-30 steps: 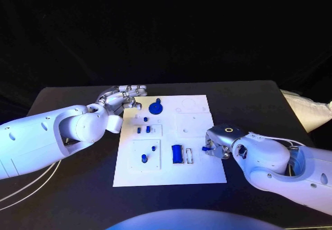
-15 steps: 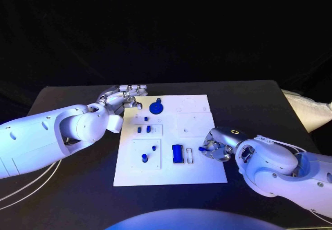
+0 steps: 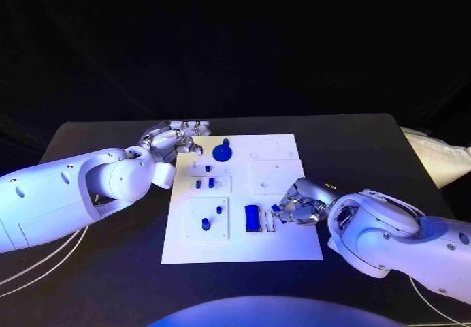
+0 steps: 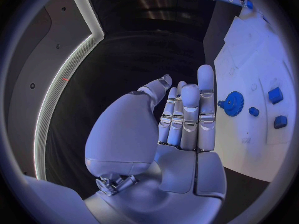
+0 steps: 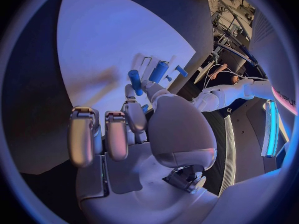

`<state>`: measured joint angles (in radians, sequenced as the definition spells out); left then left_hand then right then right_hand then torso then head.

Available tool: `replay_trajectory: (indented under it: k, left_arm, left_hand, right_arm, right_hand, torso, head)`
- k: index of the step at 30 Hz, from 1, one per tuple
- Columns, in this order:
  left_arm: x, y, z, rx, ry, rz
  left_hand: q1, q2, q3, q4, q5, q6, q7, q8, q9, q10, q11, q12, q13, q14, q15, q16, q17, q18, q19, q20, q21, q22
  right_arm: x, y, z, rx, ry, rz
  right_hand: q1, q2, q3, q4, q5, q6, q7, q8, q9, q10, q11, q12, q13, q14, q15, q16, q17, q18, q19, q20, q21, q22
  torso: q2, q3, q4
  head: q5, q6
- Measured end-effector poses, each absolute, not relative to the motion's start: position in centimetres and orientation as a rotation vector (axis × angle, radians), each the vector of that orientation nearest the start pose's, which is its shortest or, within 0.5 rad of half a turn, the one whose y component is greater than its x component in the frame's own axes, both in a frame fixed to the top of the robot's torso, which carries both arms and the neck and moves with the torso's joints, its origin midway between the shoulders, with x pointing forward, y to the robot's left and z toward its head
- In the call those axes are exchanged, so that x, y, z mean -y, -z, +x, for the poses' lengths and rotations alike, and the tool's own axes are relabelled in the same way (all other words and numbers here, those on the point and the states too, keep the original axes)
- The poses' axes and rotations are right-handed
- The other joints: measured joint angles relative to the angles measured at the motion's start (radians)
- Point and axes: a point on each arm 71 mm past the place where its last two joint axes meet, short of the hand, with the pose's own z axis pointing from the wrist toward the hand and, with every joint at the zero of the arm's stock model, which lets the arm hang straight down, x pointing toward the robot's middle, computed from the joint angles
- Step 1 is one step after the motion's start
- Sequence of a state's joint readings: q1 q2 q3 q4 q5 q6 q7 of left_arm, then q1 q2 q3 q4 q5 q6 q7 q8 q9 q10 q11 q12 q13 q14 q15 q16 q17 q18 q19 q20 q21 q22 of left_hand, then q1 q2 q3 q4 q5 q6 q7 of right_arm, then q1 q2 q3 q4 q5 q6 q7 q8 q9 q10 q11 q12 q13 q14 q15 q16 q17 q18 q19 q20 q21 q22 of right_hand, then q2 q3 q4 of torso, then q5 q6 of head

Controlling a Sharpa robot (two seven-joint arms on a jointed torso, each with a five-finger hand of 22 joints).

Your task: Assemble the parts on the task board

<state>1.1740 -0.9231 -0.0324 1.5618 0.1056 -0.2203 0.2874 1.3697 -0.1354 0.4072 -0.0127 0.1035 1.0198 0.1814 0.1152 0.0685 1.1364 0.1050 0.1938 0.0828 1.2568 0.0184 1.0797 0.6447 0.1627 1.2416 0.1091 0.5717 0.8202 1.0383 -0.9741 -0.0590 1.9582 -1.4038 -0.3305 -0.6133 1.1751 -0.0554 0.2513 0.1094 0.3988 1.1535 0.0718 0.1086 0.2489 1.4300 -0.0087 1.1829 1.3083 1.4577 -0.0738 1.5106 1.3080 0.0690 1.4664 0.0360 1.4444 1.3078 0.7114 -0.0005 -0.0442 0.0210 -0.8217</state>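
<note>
The white task board [image 3: 284, 245] lies mid-table. My right hand [image 3: 302, 203] hovers at the board's right side and pinches a small blue peg [image 5: 134, 81] between thumb and finger, just right of the upright blue block [image 3: 252, 218] and the narrow slot beside it. A blue gear [image 3: 221, 153] sits at the board's far left corner, with small blue pieces [image 3: 205, 183] in the recesses below it. My left hand [image 3: 177, 139] hangs over the table beside that corner, fingers straight and holding nothing; the gear [image 4: 234, 103] lies just past its fingertips.
Two more small blue pieces [image 3: 205, 223] stand in the near-left recess of the board. Black table [image 3: 98, 272] surrounds the board on every side. A pale cloth [image 3: 442, 160] lies off the table's right edge.
My right hand has moved left across the board's edge with the blue peg, closer to the blue block. The left hand has stayed where it was.
</note>
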Motion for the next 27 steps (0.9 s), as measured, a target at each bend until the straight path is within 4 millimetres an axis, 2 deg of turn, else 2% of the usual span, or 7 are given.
replay_trajectory:
  k: [3,12,23,27]
  left_arm:
    - [-23.4,19.4,47.6,-1.510,1.558,-1.316]
    - [-23.4,19.4,47.6,-1.512,1.559,-1.316]
    - [-23.3,19.4,47.6,-1.515,1.559,-1.316]
    - [-23.3,19.4,47.6,-1.517,1.559,-1.316]
  left_hand:
    - [0.000,0.000,0.000,0.000,0.000,0.000,0.000,0.000,0.000,0.000,0.000,0.000,0.000,0.000,0.000,0.000,0.000,0.000,0.000,0.000,0.000,0.000]
    - [0.000,0.000,0.000,0.000,0.000,0.000,0.000,0.000,0.000,0.000,0.000,0.000,0.000,0.000,0.000,0.000,0.000,0.000,0.000,0.000,0.000,0.000]
    - [0.000,0.000,0.000,0.000,0.000,0.000,0.000,0.000,0.000,0.000,0.000,0.000,0.000,0.000,0.000,0.000,0.000,0.000,0.000,0.000,0.000,0.000]
    - [0.000,0.000,0.000,0.000,0.000,0.000,0.000,0.000,0.000,0.000,0.000,0.000,0.000,0.000,0.000,0.000,0.000,0.000,0.000,0.000,0.000,0.000]
  right_arm:
    - [16.5,23.1,36.8,-2.017,-0.549,0.159]
    - [16.0,23.8,36.8,-2.063,-0.553,0.165]
    - [15.8,24.1,36.8,-2.091,-0.544,0.145]
    - [15.7,24.1,36.8,-2.098,-0.542,0.137]
  right_hand:
    - [-0.010,0.001,-0.003,0.011,0.000,0.004,-0.004,0.000,0.002,0.000,0.000,0.000,0.000,0.001,-0.001,0.000,0.000,0.000,0.000,0.000,0.000,0.000]
    - [-0.020,0.002,-0.003,0.016,0.000,0.010,0.000,0.003,0.006,0.004,-0.003,0.000,0.000,0.003,-0.003,0.000,0.000,0.000,0.000,0.000,0.000,0.000]
    - [-0.031,0.013,-0.006,0.025,-0.002,0.023,-0.012,0.010,0.014,0.005,-0.002,-0.031,-0.007,0.004,-0.003,0.004,0.000,0.000,-0.001,0.000,0.004,0.000]
    - [-0.038,0.013,-0.008,0.027,-0.006,0.025,-0.013,0.011,0.017,0.005,-0.002,-0.034,-0.007,0.007,-0.007,0.004,0.000,0.000,0.000,-0.007,0.004,0.000]
  torso:
    - [0.000,-0.0002,-0.0001]
    - [0.000,0.0003,-0.0010]
    - [0.000,0.0012,-0.0016]
    - [0.000,0.0014,-0.0017]
  head:
    - [0.001,-0.001]
    - [0.005,-0.004]
    - [0.006,-0.007]
    - [0.007,-0.007]
